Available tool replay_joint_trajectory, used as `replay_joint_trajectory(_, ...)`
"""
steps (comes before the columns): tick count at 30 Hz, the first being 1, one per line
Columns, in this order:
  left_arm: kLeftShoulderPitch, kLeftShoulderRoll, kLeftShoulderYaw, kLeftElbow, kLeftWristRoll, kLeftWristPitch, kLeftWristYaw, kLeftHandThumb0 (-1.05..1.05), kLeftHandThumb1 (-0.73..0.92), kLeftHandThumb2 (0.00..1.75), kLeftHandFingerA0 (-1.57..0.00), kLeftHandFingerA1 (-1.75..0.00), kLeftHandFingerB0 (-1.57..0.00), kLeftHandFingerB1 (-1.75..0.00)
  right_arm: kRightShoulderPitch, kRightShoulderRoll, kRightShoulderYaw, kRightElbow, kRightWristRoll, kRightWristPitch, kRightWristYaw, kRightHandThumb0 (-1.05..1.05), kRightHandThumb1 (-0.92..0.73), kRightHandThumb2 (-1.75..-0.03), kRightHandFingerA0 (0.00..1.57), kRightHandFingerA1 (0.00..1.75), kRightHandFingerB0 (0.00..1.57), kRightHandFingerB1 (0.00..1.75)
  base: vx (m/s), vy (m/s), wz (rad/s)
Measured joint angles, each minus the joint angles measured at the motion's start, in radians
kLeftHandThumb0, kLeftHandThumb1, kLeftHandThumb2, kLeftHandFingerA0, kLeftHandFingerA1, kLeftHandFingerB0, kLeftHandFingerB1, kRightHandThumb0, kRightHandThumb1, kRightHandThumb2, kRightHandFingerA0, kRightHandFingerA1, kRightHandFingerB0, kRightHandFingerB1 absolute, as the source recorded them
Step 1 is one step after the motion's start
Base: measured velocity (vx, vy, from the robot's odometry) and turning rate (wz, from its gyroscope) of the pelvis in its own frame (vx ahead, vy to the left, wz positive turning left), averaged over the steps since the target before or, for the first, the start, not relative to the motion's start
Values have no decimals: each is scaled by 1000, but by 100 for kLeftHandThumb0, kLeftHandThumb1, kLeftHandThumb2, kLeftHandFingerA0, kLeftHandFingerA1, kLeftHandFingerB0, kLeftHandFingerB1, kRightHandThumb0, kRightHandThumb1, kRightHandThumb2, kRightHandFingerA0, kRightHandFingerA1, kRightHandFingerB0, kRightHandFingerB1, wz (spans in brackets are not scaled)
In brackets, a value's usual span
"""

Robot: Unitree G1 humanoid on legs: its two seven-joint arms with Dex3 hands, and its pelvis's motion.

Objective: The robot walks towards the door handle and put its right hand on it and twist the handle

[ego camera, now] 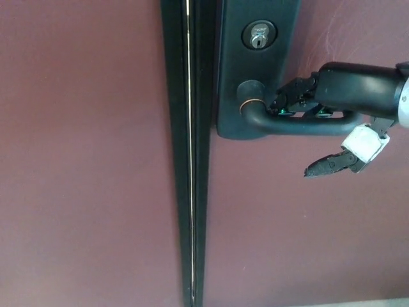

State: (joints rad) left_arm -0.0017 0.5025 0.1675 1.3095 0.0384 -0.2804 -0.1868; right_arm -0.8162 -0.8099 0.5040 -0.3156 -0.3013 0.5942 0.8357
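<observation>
Close up, right hand (323, 121) entering from the right edge, palm and two fingers (291, 102) draped over the top of the door handle (300, 123). Fingertips resting on the lever's upper side, near the bend where it turns back toward its round hub (250, 99). Thumb (329, 165) extended below the lever, clear of it, pointing toward the hub side; a pale block (363, 142) at the thumb's base. Grasp therefore only partial: fingers in contact from above, thumb apart beneath, lever lying in the gap between them. Lever itself dark, roughly level, running from the hub out under the palm toward the wrist. Black forearm shell (358, 86) above and behind the hand. Beyond the fingertips, a dark backplate (229, 77) carrying the hub, with a silver keyhole cylinder (257, 35) above the fingertips. Further out past the backplate, black door edge strips (176, 153) with a thin bright seam (190, 160) running top to bottom. Maroon door surface (287, 230) below and behind the hand; matching maroon panel (83, 153) on the far side of the seam. Left hand out of view.
</observation>
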Motion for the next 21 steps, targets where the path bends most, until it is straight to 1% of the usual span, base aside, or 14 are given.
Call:
replay_joint_trajectory(4, -1, 0, 2, 0, 0, 0, 0, -30, 29, 61, -55, -86, -51, -70, 6, 6, 7, 18, -29, -20, -3, -50, -52, -56, 47, 38, 51, 38, 0, 0, 0)
replay_joint_trajectory(7, 0, 0, 3, 0, 0, 0, 0, -30, 29, 61, -55, -86, -51, -70, 13, 16, 11, 34, -48, -38, -5, -44, -51, -55, 56, 41, 52, 38, 0, 0, 0)
replay_joint_trajectory(8, 0, 0, 4, 0, 0, 0, 0, -30, 29, 61, -55, -86, -51, -70, 15, 21, 12, 41, -54, -45, -7, -44, -51, -55, 56, 41, 52, 38, 0, 0, 0)
replay_joint_trajectory(9, 0, 0, 4, 0, 0, 0, 0, -30, 29, 61, -55, -86, -51, -70, 17, 25, 11, 46, -59, -52, -8, -39, -51, -56, 63, 43, 56, 39, 0, 0, 0)
replay_joint_trajectory(10, 0, 0, 4, 0, 0, 0, 0, -30, 29, 61, -55, -86, -51, -70, 20, 29, 10, 52, -65, -60, -11, -32, -51, -55, 75, 46, 66, 43, 0, 0, 0)
replay_joint_trajectory(11, 0, 0, 4, 0, 0, 0, 0, -30, 29, 61, -55, -86, -51, -70, 22, 33, 8, 59, -68, -67, -15, -32, -51, -55, 75, 46, 66, 43, 0, 0, 0)
replay_joint_trajectory(12, 0, 0, 4, -1, 0, -1, -1, -30, 29, 61, -55, -85, -51, -70, 25, 38, 4, 70, -74, -77, -19, -24, -53, -56, 80, 49, 74, 47, 0, 0, 0)
replay_joint_trajectory(13, 0, 0, 4, -1, 0, -1, -1, -30, 29, 61, -55, -85, -51, -70, 28, 41, 0, 77, -77, -85, -24, -21, -52, -56, 83, 50, 78, 49, 0, 0, 0)
replay_joint_trajectory(14, 0, 0, 4, -1, 0, -1, -1, -30, 29, 61, -55, -85, -51, -70, 31, 45, -4, 86, -80, -94, -29, -16, -52, -55, 84, 51, 81, 51, 0, 0, 0)
replay_joint_trajectory(21, -1, 0, 5, -1, -1, -1, -4, -31, 29, 61, -55, -85, -52, -71, 68, 66, -40, 107, -97, -151, -66, -12, -54, -56, 86, 55, 79, 52, 0, 0, 0)
